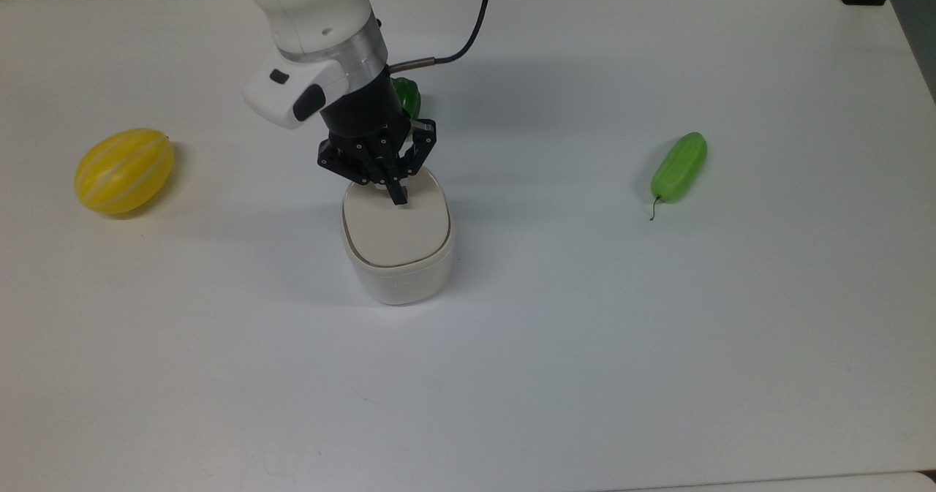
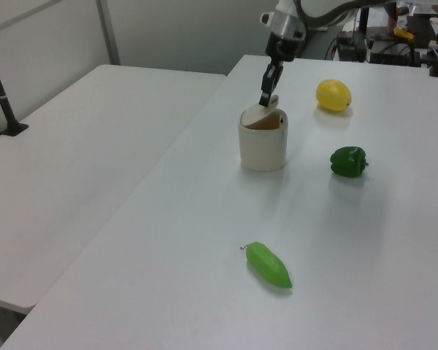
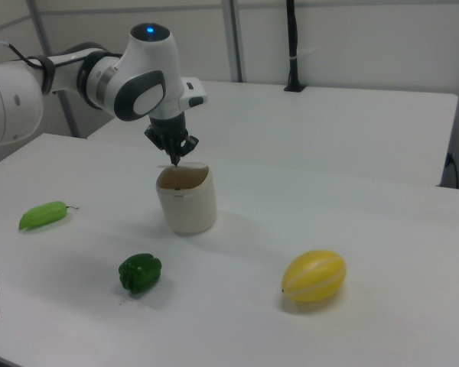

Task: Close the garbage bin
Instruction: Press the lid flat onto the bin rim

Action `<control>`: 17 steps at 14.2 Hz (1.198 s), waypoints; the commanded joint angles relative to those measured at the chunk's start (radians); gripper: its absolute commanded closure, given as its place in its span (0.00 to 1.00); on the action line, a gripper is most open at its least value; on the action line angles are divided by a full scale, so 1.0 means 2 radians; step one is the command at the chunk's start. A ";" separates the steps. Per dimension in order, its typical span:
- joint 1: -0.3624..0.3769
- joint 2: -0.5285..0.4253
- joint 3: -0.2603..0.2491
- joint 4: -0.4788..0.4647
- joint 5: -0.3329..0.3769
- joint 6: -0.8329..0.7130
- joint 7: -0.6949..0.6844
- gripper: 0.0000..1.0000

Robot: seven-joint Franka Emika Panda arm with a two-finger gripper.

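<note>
Garbage bin (image 1: 398,273), rounded-square white plastic, flat beige lid (image 1: 395,225) tilted, pressed by end effector (image 1: 398,198), fingers together.
</note>
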 commanded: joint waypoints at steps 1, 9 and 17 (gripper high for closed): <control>-0.001 -0.003 -0.002 -0.023 -0.006 -0.006 -0.006 1.00; -0.004 0.034 -0.002 -0.020 -0.009 0.000 0.006 1.00; -0.006 -0.006 -0.002 -0.009 -0.009 -0.005 0.040 1.00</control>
